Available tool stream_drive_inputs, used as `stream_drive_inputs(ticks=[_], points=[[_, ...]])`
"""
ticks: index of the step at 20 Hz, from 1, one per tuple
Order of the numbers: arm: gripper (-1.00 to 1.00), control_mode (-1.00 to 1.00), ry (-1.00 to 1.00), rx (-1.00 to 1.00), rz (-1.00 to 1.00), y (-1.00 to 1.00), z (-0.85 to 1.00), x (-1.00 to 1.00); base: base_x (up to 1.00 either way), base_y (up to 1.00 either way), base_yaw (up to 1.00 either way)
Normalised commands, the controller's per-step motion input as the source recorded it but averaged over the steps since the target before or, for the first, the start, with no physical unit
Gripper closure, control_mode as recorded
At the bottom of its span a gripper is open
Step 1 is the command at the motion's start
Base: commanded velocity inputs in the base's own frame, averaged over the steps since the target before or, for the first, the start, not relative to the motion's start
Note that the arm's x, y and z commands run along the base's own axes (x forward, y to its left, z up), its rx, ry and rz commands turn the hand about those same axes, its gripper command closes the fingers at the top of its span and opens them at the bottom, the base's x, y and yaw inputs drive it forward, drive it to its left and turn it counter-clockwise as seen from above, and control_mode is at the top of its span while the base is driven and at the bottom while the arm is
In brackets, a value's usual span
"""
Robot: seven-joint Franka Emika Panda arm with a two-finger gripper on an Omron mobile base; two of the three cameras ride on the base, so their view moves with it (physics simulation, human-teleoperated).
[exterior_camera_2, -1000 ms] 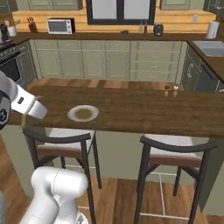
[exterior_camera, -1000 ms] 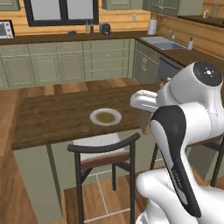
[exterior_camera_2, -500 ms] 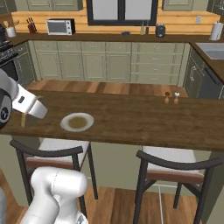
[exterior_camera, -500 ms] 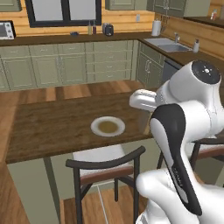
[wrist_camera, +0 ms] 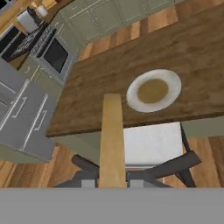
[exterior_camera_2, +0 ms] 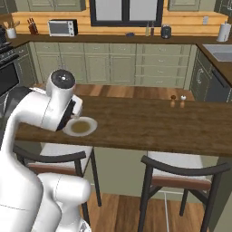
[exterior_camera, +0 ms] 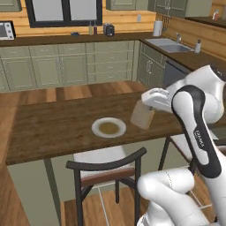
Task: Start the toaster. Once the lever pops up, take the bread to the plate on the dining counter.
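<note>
The bread point(exterior_camera: 142, 115) is clamped edge-on in the gripper point(wrist_camera: 112, 180) above the dining counter point(exterior_camera: 57, 126); the carry is nearly done. The plate point(wrist_camera: 154, 91) lies at one o'clock, so a short advance and lowering are called for.

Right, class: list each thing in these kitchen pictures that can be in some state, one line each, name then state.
gripper: shut on the bread, above the dining counter.
bread: held on edge, off the plate.
plate: flat on the dining counter, no bread on it.
chair: pushed in under the counter.
</note>
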Motion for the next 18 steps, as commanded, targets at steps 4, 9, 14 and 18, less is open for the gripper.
stream_drive_inputs(ticks=[4,9,14,18], points=[[1.00,-1.00,-0.03,0.03,0.48,0.00,-0.63,1.00,0.00,0.00,0.00],[1.00,-1.00,0.00,0.00,0.47,0.00,-0.51,1.00,0.00,0.00,0.00],[1.00,-1.00,0.00,0.00,0.34,0.22,-0.42,0.98,0.00,0.00,0.00],[1.00,-1.00,0.00,0.00,0.16,0.33,-0.34,0.93,0.00,0.00,0.00]])
